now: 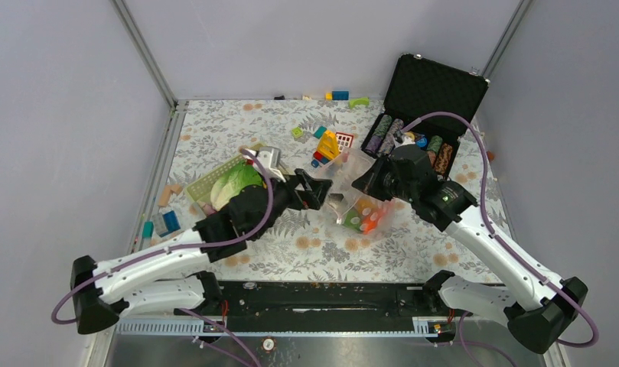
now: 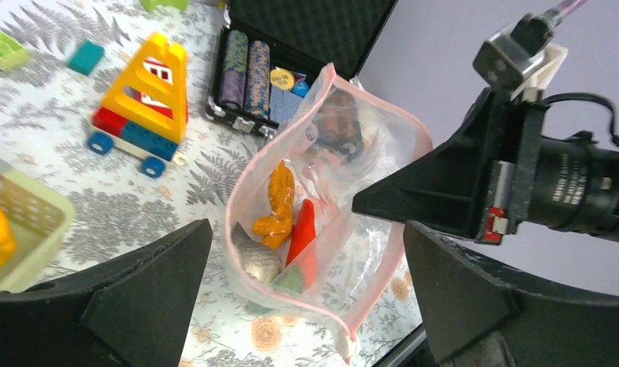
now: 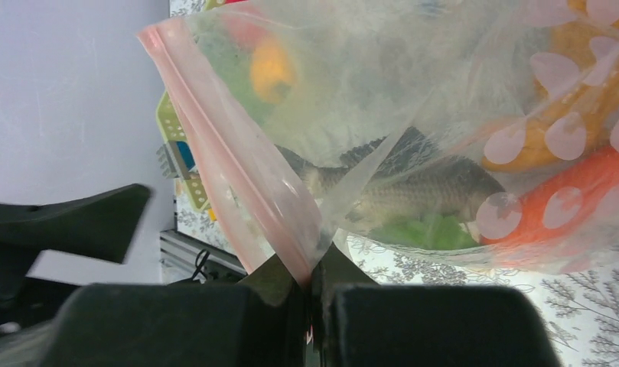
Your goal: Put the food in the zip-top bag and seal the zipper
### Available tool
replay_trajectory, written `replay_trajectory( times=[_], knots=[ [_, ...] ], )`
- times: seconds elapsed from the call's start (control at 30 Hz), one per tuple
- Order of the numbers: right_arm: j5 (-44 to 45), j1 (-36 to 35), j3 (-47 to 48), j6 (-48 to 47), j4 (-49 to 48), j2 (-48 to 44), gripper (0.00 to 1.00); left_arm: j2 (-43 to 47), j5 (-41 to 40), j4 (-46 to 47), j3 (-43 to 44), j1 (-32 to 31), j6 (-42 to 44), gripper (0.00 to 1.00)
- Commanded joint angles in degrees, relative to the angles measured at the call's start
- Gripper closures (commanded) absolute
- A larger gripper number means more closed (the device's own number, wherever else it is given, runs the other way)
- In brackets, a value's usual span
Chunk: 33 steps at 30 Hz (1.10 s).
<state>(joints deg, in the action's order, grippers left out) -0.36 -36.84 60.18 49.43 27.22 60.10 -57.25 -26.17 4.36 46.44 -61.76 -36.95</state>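
Observation:
The clear zip-top bag (image 1: pixel 365 208) hangs open just above the table, its pink zipper (image 2: pixel 243 191) curving in a loop around the mouth. Food lies inside: an orange piece (image 2: pixel 279 202), a red piece (image 2: pixel 306 229), a grey fish-like piece (image 2: pixel 256 261) and something green (image 2: pixel 292 280). My right gripper (image 3: pixel 314 267) is shut on the zipper strip midway along one side of the mouth and holds the bag up. My left gripper (image 2: pixel 306 237) stands wide open, one finger on each side of the bag's mouth, touching nothing.
A pale green basket (image 1: pixel 214 180) holding a cabbage sits behind my left arm. An open black case of poker chips (image 1: pixel 413 138) stands at the back right. A block-built toy (image 1: pixel 329 145) and loose blocks (image 1: pixel 164 218) lie on the flowered tablecloth.

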Motion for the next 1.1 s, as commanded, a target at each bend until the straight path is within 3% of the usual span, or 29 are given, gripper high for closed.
replay_trajectory(
  times=[0.0, 0.1, 0.27, 0.47, 0.63, 0.77, 1.07],
  knots=[
    [4.32, 0.24, 0.63, -3.11, 0.98, -2.37, 1.0, 3.63, -0.46, -9.67, 5.96, 3.61, 6.42, 0.01],
    [4.67, 0.21, 0.0, -4.15, 1.22, -3.05, 1.0, 2.31, 1.58, -16.21, 7.91, 10.31, 5.7, 0.01],
    [5.52, 0.19, -0.38, -5.33, 2.56, -3.58, 1.0, -0.23, 14.24, -19.11, 8.33, 22.97, 6.16, 0.01],
    [6.45, 0.25, -0.76, -6.47, 3.01, -3.41, 1.0, -6.22, 16.0, -25.16, 10.78, 30.85, 7.09, 0.01],
    [6.51, 0.27, -0.85, -7.2, 3.18, -2.94, 1.0, -11.85, 25.01, -24.87, 10.87, 38.11, 7.17, 0.01],
    [7.26, 0.29, -0.85, -7.33, 3.8, -2.72, 1.0, -16.78, 29.28, -24.77, 12.32, 41.56, 6.22, 0.01],
    [9.09, 0.4, -1.7, -7.16, 4.48, -2.86, 1.0, -24.28, 24.69, -26.33, 15.11, 42.73, 2.56, 0.01]
  ],
)
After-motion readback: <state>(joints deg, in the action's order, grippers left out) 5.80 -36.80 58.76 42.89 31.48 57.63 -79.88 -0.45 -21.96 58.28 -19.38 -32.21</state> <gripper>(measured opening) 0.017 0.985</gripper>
